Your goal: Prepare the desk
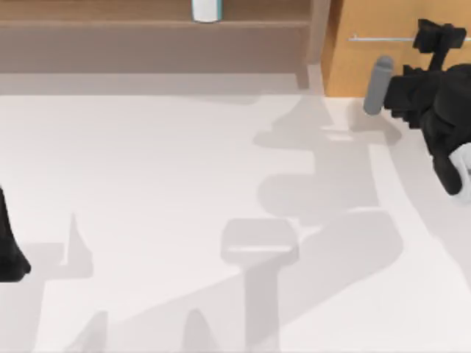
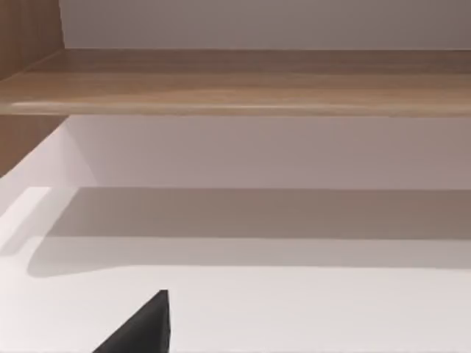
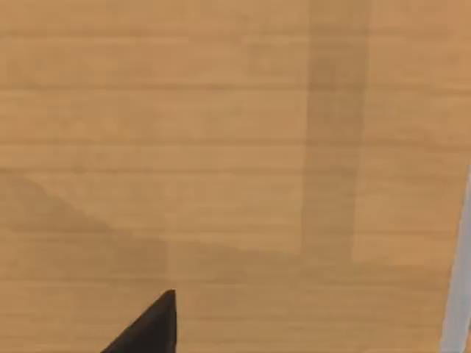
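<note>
The desk's white tabletop [image 1: 169, 184] spreads across the top view, with its brown wooden back shelf [image 1: 147, 44] along the far edge. At the far right stands the orange-tan drawer [image 1: 368, 66], its thin silver bar handle [image 1: 383, 38] running across its front. My right gripper [image 1: 433, 38] hovers at the right end of that handle, close against the drawer front. In the right wrist view the drawer front [image 3: 221, 147] is very near and the handle [image 3: 460, 279] lies at the picture's edge. My left arm [image 1: 9, 254] rests at the table's left edge, facing the shelf [image 2: 235, 81].
A white and teal container [image 1: 206, 10] stands on the back shelf. A grey cylinder [image 1: 378, 85] sticks out from my right arm, low in front of the drawer. Arm shadows fall over the middle of the tabletop.
</note>
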Controlling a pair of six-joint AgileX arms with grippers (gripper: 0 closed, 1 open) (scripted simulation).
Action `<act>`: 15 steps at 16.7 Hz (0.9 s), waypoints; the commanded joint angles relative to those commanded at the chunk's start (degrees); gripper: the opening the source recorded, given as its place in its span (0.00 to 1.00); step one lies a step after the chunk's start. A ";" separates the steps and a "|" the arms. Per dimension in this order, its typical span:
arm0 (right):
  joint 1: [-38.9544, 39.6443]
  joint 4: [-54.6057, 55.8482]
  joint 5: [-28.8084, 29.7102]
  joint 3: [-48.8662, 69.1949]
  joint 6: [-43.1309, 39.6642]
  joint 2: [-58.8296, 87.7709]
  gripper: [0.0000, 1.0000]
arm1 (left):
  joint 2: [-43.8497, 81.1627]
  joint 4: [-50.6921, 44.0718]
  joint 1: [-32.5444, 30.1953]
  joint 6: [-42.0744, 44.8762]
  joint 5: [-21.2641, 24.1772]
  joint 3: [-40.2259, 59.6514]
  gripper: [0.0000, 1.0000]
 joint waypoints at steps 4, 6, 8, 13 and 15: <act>0.36 2.24 0.53 -3.86 0.01 -1.89 1.00 | 0.00 0.00 0.00 0.00 0.00 0.00 1.00; 0.47 3.31 0.86 -6.00 0.07 -2.66 1.00 | 0.00 0.00 0.00 0.00 0.00 0.00 1.00; 0.59 4.17 1.12 -7.89 0.13 -3.09 1.00 | 0.00 0.00 0.00 0.00 0.00 0.00 1.00; 0.71 4.59 1.28 -9.57 0.17 -2.87 1.00 | 0.00 0.00 0.00 0.00 0.00 0.00 1.00; 0.37 4.48 1.24 -9.37 0.17 -2.78 1.00 | 0.00 0.00 0.00 0.00 0.00 0.00 1.00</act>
